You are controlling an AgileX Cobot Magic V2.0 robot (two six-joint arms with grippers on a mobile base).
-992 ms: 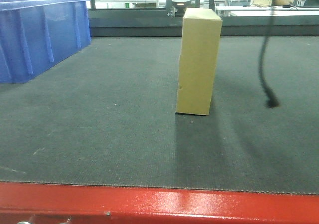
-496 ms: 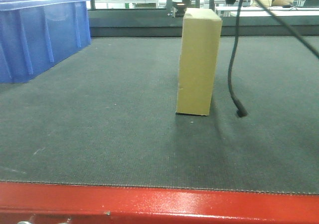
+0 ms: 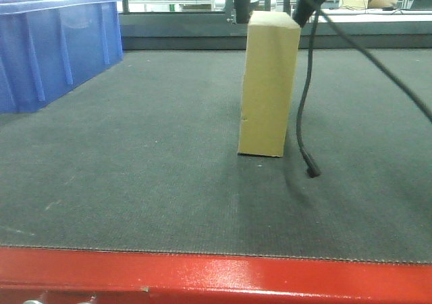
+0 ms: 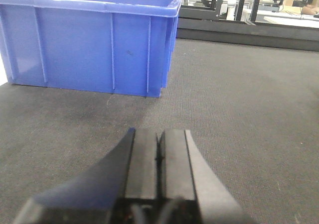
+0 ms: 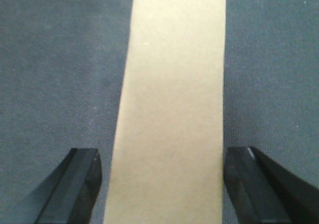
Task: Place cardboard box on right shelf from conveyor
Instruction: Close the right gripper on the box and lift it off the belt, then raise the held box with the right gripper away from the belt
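Tan and unmarked, the slim rectangular cardboard box [image 3: 268, 84] is standing upright on its narrow end on the wide dark grey textured conveyor belt [image 3: 135, 182], well back from the belt's glossy red metal frame edge [image 3: 216, 277]. A small seam notch is showing on its near side. The right gripper [image 5: 162, 154] is hanging directly over the box with its jaws spread wide, one black finger [image 5: 79, 184] on each side of the narrow top face. In the right wrist view a thin strip of belt is showing between one finger and the cardboard, while the other finger is sitting just beside the box's edge, and whether it is touching cannot be told. Nothing is being clamped. A thin black cable [image 3: 302, 101] is dangling just beside the box, its tip ending close to the belt. The left gripper [image 4: 158, 149] is hovering low over the belt well apart from the box, its two flat pads pressed together with nothing between them, facing a large blue plastic bin [image 4: 89, 40] that is resting on the belt.
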